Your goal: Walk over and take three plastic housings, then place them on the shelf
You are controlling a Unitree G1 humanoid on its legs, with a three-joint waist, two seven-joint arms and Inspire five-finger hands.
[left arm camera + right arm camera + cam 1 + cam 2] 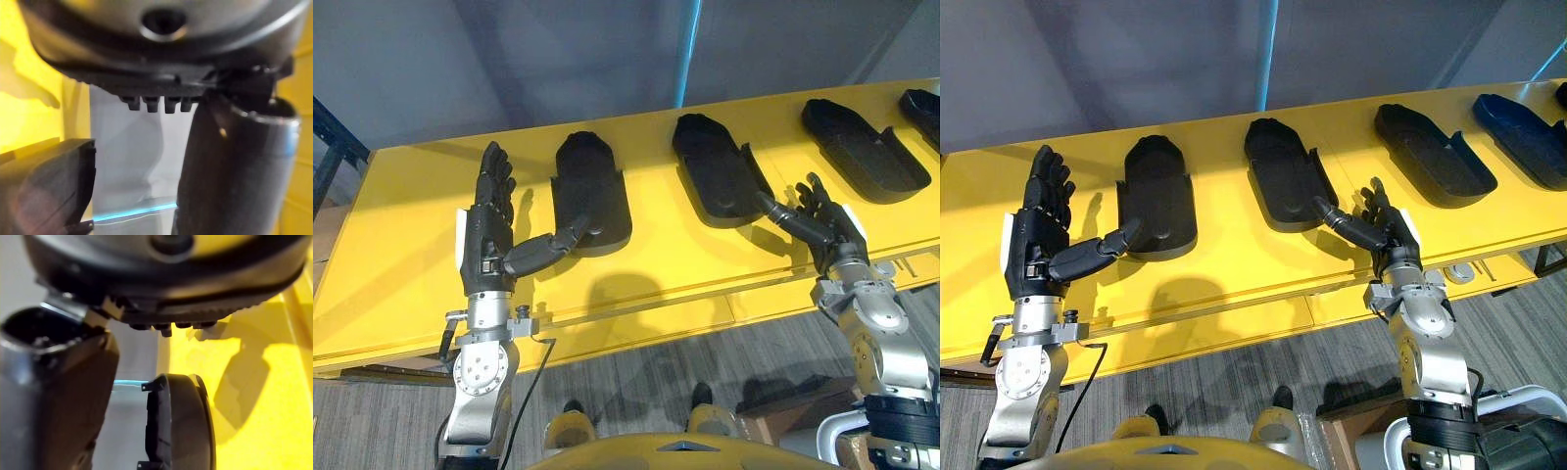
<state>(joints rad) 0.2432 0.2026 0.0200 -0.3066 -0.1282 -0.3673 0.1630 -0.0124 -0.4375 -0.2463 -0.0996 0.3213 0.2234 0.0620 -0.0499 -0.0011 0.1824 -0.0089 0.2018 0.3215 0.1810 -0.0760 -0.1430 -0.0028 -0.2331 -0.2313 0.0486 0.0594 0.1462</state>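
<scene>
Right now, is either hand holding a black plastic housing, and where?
Nothing is held. The left hand is open, thumb by the leftmost black plastic housing; the right hand is open, thumb by the next black housing.

Bench (401,245): plain bright yellow.
Plastic housings (590,191), along the bench's far edge: black.
Housing (1528,132) at the bench's right end: dark blue.
Left hand (487,240): black, white patch.
Right hand (832,230): black.
Floor (636,372): grey, finely streaked.
Wall (558,59): grey, two pale blue stripes.
</scene>
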